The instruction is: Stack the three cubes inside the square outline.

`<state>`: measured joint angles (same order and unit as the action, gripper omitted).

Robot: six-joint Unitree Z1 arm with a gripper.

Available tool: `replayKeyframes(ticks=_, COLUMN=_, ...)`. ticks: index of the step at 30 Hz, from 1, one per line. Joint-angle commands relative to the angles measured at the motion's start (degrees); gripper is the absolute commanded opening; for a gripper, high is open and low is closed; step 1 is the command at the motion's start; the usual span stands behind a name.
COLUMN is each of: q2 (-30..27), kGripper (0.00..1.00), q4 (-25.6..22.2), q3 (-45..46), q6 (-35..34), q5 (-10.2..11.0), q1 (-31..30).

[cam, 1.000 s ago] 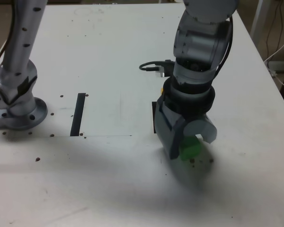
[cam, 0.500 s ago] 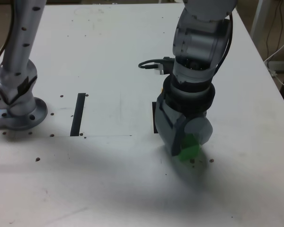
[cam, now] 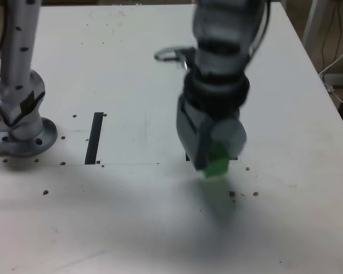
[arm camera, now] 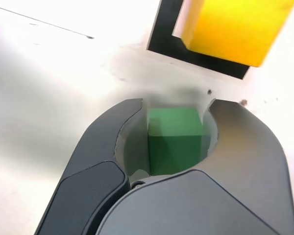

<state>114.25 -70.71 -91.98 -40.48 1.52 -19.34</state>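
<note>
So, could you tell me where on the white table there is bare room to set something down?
In the exterior view, the white tabletop is bare between the straight black tape strip and the grey gripper. It is crowded around the black tape outline, beside the yellow cube.

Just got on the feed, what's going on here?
The arm's gripper is shut on the green cube and holds it up off the white table. The yellow cube sits at the black square outline, which the arm largely hides in the exterior view. No red cube can be made out in either view. The green cube has not been stacked yet.
</note>
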Motion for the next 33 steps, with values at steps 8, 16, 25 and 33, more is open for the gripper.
replayKeyframes(ticks=8, q2=-10.93, kGripper=0.13, q4=-9.98, q3=-5.13, q6=3.86, q5=3.67, q1=1.49)
replayKeyframes(ticks=16, q2=-10.41, kGripper=0.14, q4=-9.11, q3=-4.94, q6=11.31, q5=5.16, q1=6.17)
replayKeyframes(ticks=25, q2=-6.61, kGripper=0.14, q4=-6.39, q3=-3.73, q6=16.88, q5=5.28, q1=10.31)
replayKeyframes(ticks=33, q2=-5.30, kGripper=0.16, q4=-5.74, q3=-3.00, q6=18.30, q5=5.12, q1=11.58)
